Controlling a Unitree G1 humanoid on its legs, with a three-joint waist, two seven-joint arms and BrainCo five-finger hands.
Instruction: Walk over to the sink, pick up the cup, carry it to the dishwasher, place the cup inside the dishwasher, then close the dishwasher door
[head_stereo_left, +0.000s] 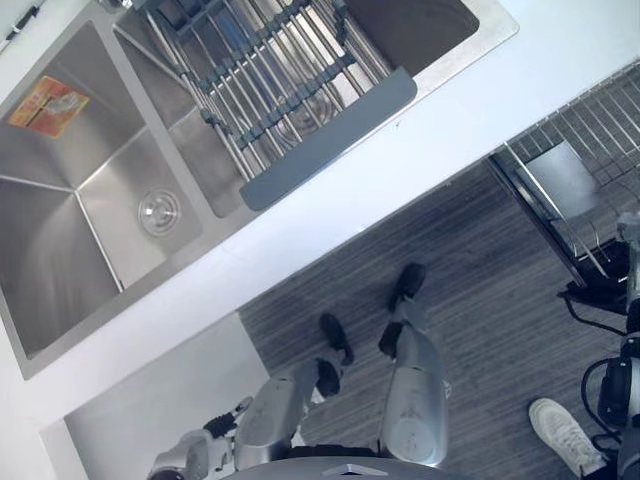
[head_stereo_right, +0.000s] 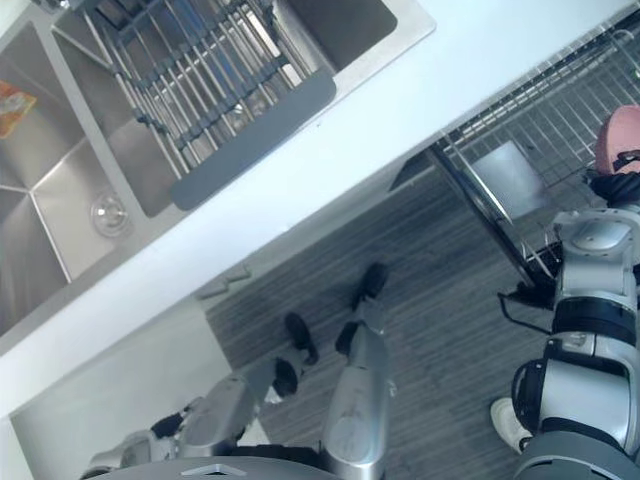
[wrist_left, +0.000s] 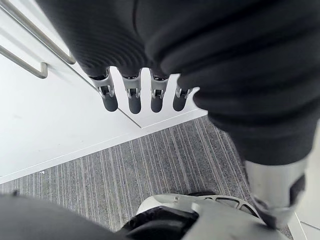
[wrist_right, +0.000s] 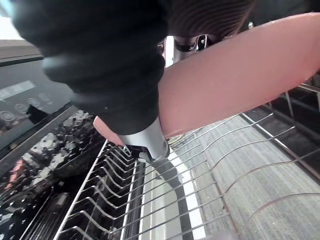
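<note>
Pink cup (wrist_right: 240, 75) clasped in right hand (wrist_right: 145, 135), held just above dishwasher rack (wrist_right: 150, 200). Cup best lowered squarely between wires, snagging avoided, grip eased only once seated. Left hand (wrist_left: 130, 97) hung slack, fingers straight, beside white cabinet front (wrist_left: 50, 125).

pink cup (wrist_right: 240, 75), grey striped floor (head_stereo_left: 480, 300), white counter (head_stereo_left: 420, 150)

Left hand (wrist_left: 150, 45): dark ribbed cover over the back and wrist, matte black with fine parallel ridges. Silver fingers (wrist_left: 133, 102) in a row, with rounded dark tips. Right hand (wrist_right: 110, 65): same black ribbed cover, a smooth silver-grey thumb (wrist_right: 150, 142) emerging from it. Right arm (head_stereo_right: 592, 330): rounded silver-grey shells, split by black bands.
</note>
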